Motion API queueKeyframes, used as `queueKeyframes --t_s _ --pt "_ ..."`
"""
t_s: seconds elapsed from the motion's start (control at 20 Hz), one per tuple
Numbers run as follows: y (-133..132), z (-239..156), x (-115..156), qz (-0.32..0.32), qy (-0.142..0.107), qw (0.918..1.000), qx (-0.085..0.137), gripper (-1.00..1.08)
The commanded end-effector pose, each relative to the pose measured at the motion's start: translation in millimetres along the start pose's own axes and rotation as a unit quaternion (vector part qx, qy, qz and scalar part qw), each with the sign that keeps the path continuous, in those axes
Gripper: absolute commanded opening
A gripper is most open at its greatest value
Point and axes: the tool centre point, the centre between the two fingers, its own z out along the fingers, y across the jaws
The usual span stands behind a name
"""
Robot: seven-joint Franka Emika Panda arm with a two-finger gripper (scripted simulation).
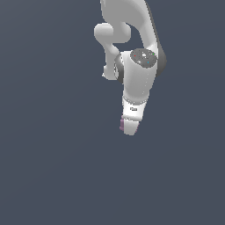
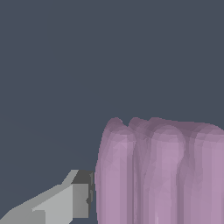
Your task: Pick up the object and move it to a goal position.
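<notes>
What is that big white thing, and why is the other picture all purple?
The white thing is a robot arm, drawn by a computer, not a real one. One picture looks at it from a camera off to the side. At its lower end is the gripper, like a hand with two fingers. A little purple sliver peeks out at its edge: that is a small ridged cube.

The other picture comes from a camera on the robot's wrist, so the cube looks huge there. The grey piece beside it is one finger, right up against the cube. The other finger is out of the picture, so I cannot say for sure that the cube is squeezed. Everything behind is plain dark grey.
</notes>
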Motion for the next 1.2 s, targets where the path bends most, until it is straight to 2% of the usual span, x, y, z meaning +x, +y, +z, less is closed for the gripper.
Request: queueKeyframes --t_s 0.0,0.7,1.15 --pt "-7.9 -29.8 0.9 0.000 0.000 1.0000 0.000 -1.00" --pt "-47.5 -192.8 5.2 -0.001 0.001 1.0000 0.000 -1.00" --pt "-60.7 -260.4 6.2 0.000 0.001 1.0000 0.000 -1.00"
